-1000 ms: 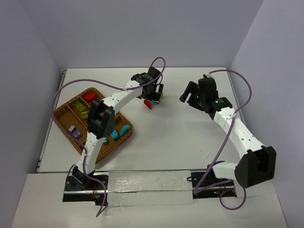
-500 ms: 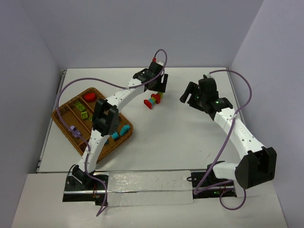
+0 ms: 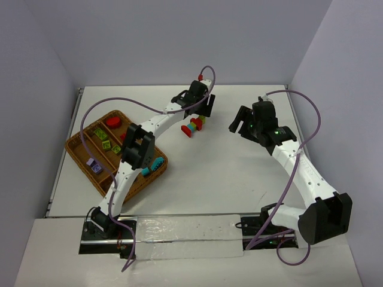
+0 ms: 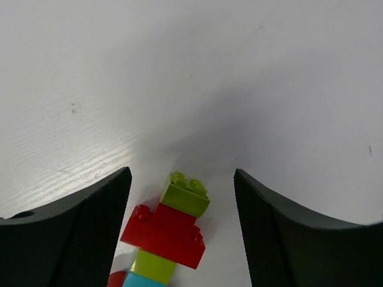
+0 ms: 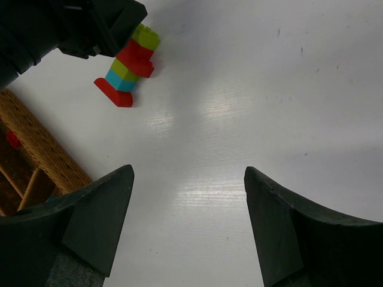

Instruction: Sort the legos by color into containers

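Observation:
A short stack of joined legos (image 3: 193,126), green, red, green, teal and red, lies on its side on the white table. It also shows in the left wrist view (image 4: 169,232) and the right wrist view (image 5: 127,66). My left gripper (image 4: 182,224) is open with its jaws on either side of the stack's green and red end, not touching it; in the top view it (image 3: 201,110) hovers just behind the stack. My right gripper (image 3: 242,122) is open and empty, to the right of the stack; below it (image 5: 188,221) is bare table. The wicker tray (image 3: 79,153) holds sorted bricks.
The tray's compartments hold a red piece (image 3: 112,122), green bricks (image 3: 103,136), purple bricks (image 3: 93,165) and teal bricks (image 3: 154,165). Its brown corner shows in the right wrist view (image 5: 33,143). Purple cables arc over both arms. Walls close in the table's far and side edges.
My left gripper has drawn back toward the far wall. The stack now lies uncovered on the table. My right arm has barely shifted.

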`<state>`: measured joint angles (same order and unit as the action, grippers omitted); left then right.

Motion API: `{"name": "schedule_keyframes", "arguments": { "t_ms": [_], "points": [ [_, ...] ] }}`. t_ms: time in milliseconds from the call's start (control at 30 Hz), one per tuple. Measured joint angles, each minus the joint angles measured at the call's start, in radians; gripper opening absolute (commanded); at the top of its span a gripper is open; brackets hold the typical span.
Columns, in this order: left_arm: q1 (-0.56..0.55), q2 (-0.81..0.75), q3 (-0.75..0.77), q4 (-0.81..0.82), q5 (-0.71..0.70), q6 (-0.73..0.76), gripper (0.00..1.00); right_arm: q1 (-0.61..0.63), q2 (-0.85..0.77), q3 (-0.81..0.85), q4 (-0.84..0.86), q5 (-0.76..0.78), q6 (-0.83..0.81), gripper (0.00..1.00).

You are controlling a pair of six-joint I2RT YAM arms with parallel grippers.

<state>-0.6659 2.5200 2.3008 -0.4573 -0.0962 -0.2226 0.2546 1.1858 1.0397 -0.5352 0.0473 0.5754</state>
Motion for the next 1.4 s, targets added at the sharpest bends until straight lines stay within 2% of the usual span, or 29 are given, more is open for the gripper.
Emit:
{"name": "schedule_keyframes", "arguments": {
  "t_ms": [133,600,800,1033,1400],
  "points": [
    [0.000,0.007,0.000,0.008,0.004,0.016,0.71,0.000,0.000,0.000,-0.011,0.003,-0.005,0.82],
    [-0.031,0.009,-0.038,0.019,0.011,0.090,0.73,0.000,0.000,0.000,-0.012,0.003,-0.008,0.82],
    [-0.035,0.009,-0.038,0.020,0.022,0.095,0.69,0.000,0.001,0.000,-0.012,0.002,-0.008,0.82],
    [-0.034,0.009,-0.048,0.019,0.015,0.101,0.77,0.000,0.002,0.000,-0.012,0.002,-0.008,0.82],
    [-0.035,0.011,-0.085,0.012,-0.019,0.140,0.63,0.000,0.002,0.000,-0.012,-0.002,-0.007,0.82]
  ]
}}
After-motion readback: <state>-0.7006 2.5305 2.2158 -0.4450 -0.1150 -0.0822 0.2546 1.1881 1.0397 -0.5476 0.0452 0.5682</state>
